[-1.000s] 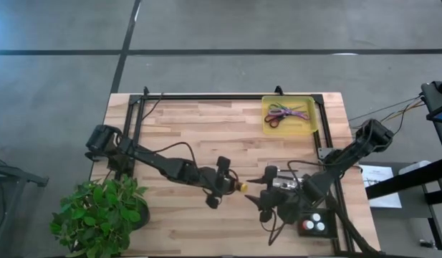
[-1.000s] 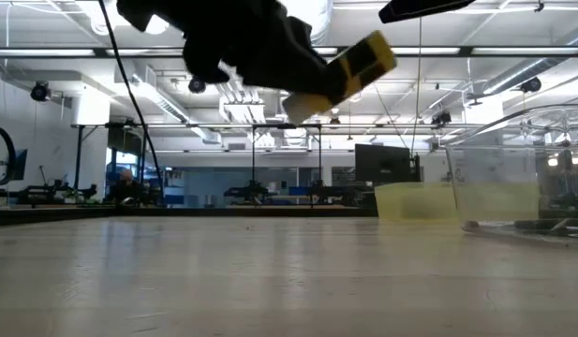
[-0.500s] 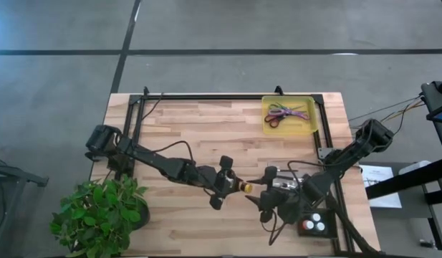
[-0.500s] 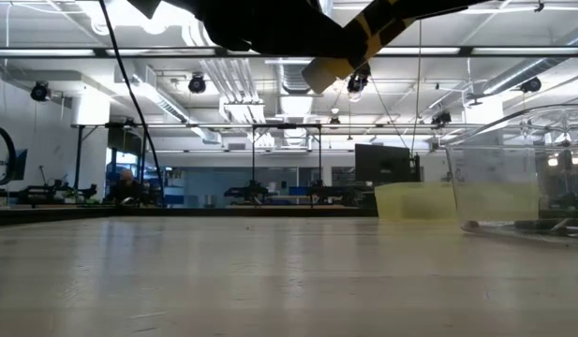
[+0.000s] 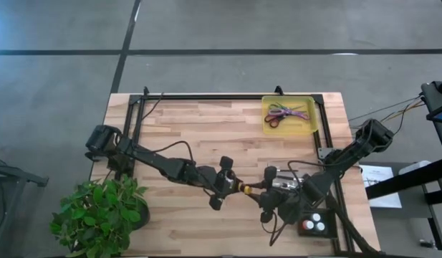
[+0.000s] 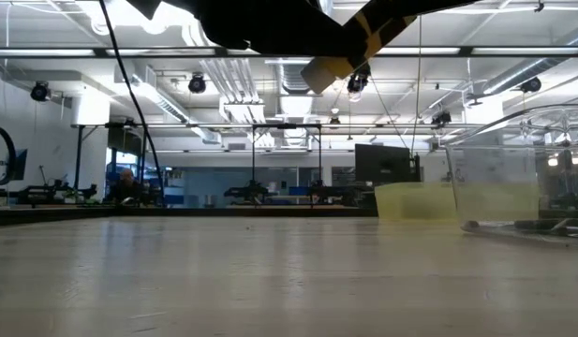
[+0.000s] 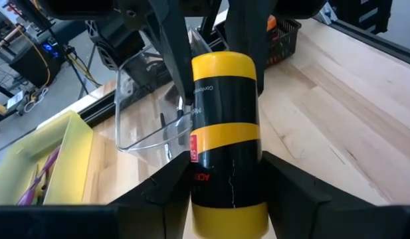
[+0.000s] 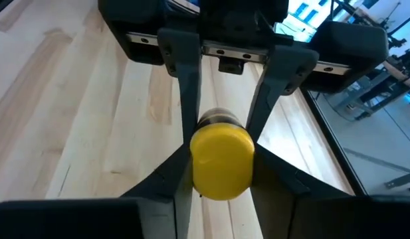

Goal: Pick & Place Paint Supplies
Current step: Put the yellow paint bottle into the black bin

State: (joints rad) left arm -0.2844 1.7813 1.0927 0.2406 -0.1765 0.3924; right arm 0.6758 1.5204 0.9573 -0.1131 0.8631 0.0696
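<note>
I had the left gripper clamped on the yellow paint tube above mid-table, held level so the right gripper could close its fingers on the base end for a handover toward the black basket of paint bottles.

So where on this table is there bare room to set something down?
Bare wood spans the table from the yellow tray to the left frame. Crowded: mid-front, where both end effectors, left and right, hold the yellow paint bottle.
</note>
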